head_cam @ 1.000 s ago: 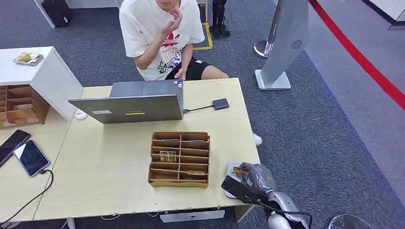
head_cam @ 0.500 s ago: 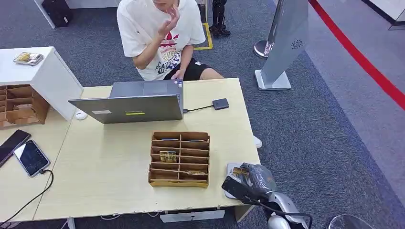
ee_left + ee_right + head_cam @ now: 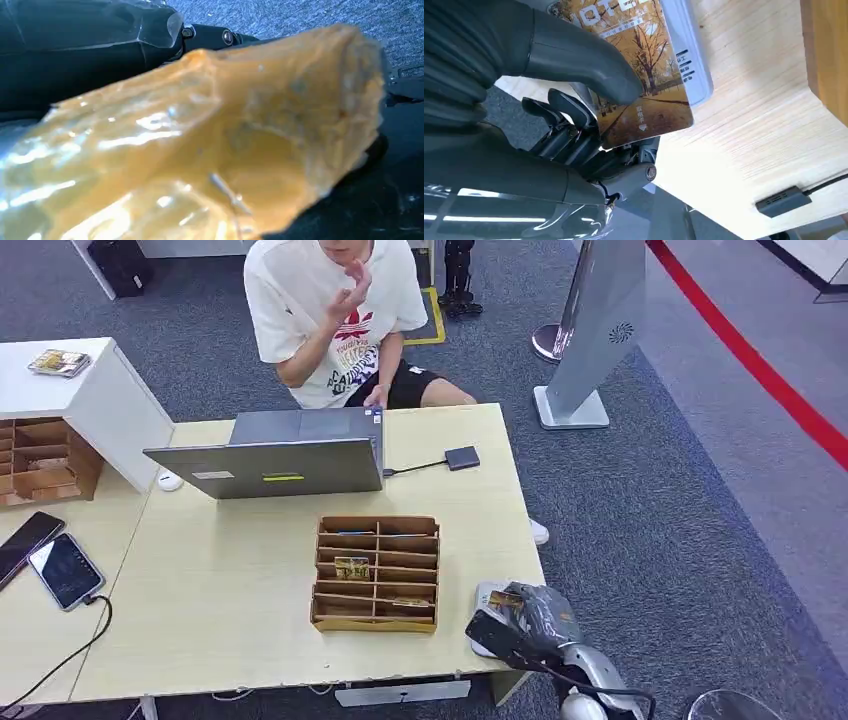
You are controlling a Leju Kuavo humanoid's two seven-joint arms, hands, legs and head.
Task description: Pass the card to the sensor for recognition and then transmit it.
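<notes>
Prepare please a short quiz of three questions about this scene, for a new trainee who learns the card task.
1. True or false: the right hand holds the card over the white sensor.
2. Where does the wooden organizer stand?
A. on the floor
B. on the table, in front of the laptop
C. on the white cabinet
3. Fill in: the person sits behind the ____.

Key: 1 true. 2 B. 3 laptop.
</notes>
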